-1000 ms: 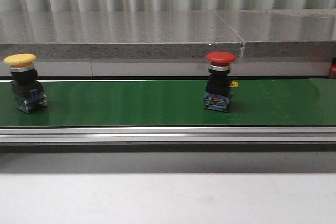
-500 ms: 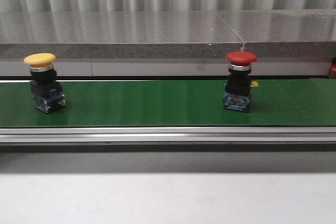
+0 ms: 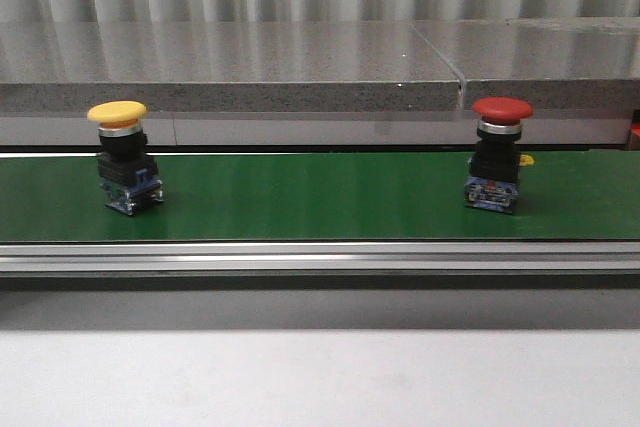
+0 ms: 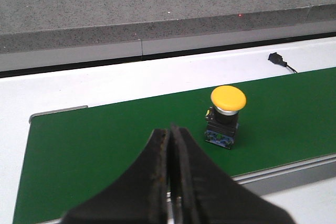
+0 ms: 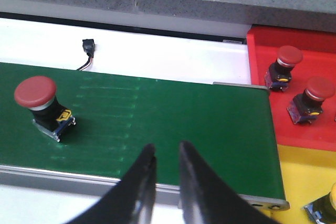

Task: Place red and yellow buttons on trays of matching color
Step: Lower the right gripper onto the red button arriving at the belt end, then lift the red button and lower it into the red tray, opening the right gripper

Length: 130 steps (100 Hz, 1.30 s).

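Note:
A yellow button [image 3: 122, 157] and a red button [image 3: 496, 162] stand upright on the green belt [image 3: 300, 197], far apart. My left gripper [image 4: 169, 130] is shut and empty, hovering over the belt's near edge, short of the yellow button [image 4: 226, 114] and to one side of it. My right gripper [image 5: 167, 148] is open with a narrow gap and nothing in it, above the belt; the red button [image 5: 41, 103] stands apart from it. The red tray [image 5: 260, 56] and the yellow tray [image 5: 307, 177] lie past the belt's end. Neither gripper shows in the front view.
Two red buttons [image 5: 283, 65] [image 5: 311, 98] rest in the red tray, and a yellow-capped one [image 5: 328, 205] shows at the yellow tray's corner. A grey stone ledge [image 3: 230, 72] runs behind the belt. A metal rail [image 3: 320, 257] borders its front. A small black connector [image 5: 88, 45] lies on the white surface.
Both buttons have travelled to the right along the belt, keeping their spacing and staying upright.

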### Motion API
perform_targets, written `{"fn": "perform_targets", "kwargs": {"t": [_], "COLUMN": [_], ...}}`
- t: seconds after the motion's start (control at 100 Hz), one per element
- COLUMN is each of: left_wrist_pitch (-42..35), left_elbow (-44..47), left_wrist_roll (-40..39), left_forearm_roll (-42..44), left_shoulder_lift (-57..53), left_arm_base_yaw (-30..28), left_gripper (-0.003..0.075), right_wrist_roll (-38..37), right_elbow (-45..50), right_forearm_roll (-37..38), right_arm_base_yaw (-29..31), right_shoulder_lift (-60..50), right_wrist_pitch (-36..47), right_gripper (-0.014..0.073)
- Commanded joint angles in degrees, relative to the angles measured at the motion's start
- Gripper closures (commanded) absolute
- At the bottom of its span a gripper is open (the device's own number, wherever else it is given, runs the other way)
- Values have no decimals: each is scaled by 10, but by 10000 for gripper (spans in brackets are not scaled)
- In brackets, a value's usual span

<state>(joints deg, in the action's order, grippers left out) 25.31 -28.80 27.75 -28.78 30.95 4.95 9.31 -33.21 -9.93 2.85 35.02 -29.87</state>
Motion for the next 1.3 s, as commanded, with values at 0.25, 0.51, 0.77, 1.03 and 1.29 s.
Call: {"fn": "perform_targets", "kwargs": {"t": [0.25,0.51,0.77,1.03,1.29], "left_wrist_pitch": [-32,-32,-32,-32,-32], "left_elbow": [-16,-16,-16,-16,-16], "left_wrist_roll": [-4,-4,-4,-4,-4], "left_forearm_roll": [-13,-13,-13,-13,-13], "left_shoulder_lift": [1,1,1,1,1], "left_arm_base_yaw": [5,5,5,5,5], "left_gripper": [740,740,740,740,740], "right_wrist_roll": [6,28,36,36,36], "right_elbow": [-17,-65,-128,-193,-236], "right_forearm_roll": [-6,-6,-6,-6,-6], "right_arm_base_yaw": [-2,-50,-94,-98,-98], "right_shoulder_lift": [7,111,276,396,457], "right_wrist_pitch": [-11,-44,-43,-39,-39], "right_gripper": [-41,-41,-41,-41,92]}}
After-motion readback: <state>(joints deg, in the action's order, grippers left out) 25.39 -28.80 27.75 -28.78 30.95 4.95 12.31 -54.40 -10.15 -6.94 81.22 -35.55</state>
